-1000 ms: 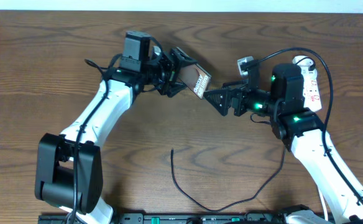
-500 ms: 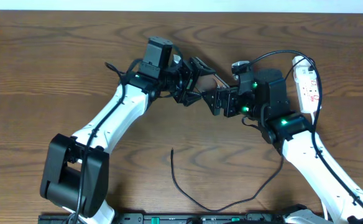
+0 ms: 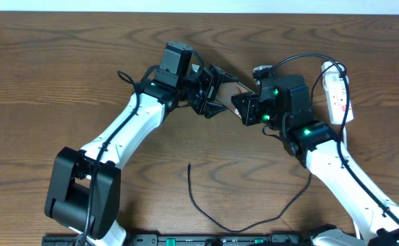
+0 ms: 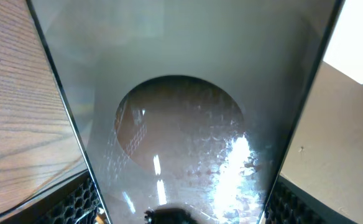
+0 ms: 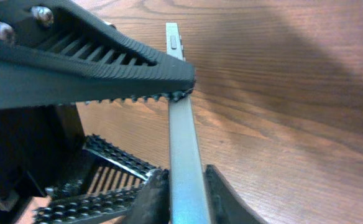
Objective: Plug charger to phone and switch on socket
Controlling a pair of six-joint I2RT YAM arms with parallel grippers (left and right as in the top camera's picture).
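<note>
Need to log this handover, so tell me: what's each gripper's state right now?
Left gripper: jaws closed on the phone.
Right gripper: jaws closed on the same phone's thin edge.

Overhead: flat dark bronze-brown phone (image 3: 229, 85) mostly hidden between left gripper (image 3: 216, 91) and right gripper (image 3: 240, 106); lettering unreadable. Thin black charger cable (image 3: 190, 191): tip too small to make out, far end lost behind white right arm (image 3: 343, 171). Left wrist: phone overruns top and bottom edges.
</note>
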